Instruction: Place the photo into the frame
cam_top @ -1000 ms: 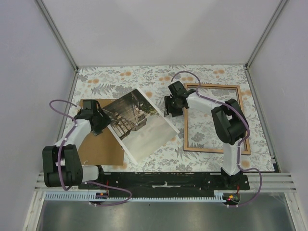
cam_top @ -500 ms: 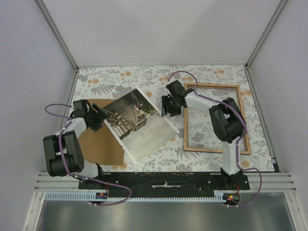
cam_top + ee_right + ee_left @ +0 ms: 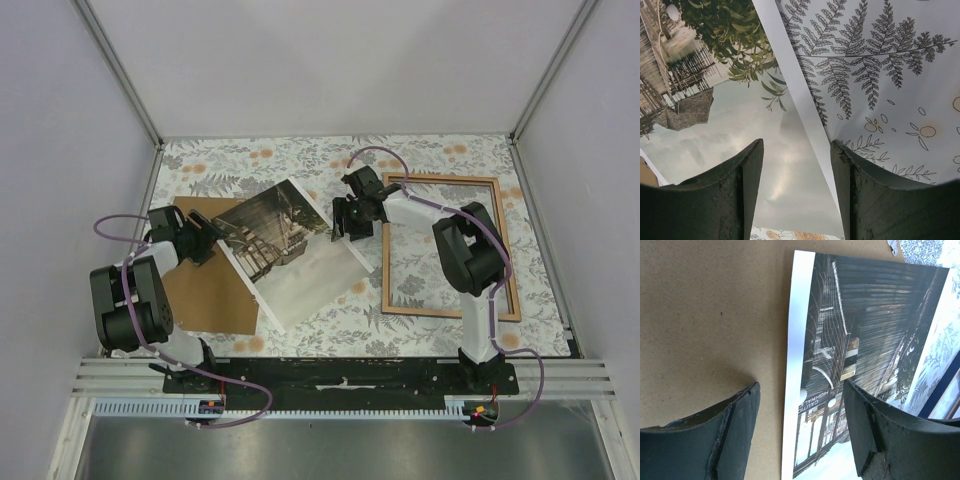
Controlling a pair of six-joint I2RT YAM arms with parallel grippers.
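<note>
The photo (image 3: 287, 248) lies face up and skewed on the left half of the counter (image 3: 250, 160). Its dark pier end is turned towards the far left and its pale sky towards the near right. Its left part rests on a brown backing panel (image 3: 205, 295), and the rest lies on the floral counter cover. Its right corner comes close to the left rail of the frame (image 3: 385, 255), and the top view shows no overlap. The frame lies flat on the right half, wood-coloured side up, with the floral pattern showing through its glass; the right arm reaches across it. The left fingers (image 3: 735, 430) stand apart over the photo's white left border (image 3: 799, 340), one above the bare panel (image 3: 705, 315) and the other above the printed pier, with nothing pinched between them. The right fingers (image 3: 742, 192) are also spread. They straddle the photo's opposite edge, one over the grey sky (image 3: 740, 125) and the other over the fern-patterned cover (image 3: 890, 75). Whether either pair touches the paper cannot be told from these views.
</note>
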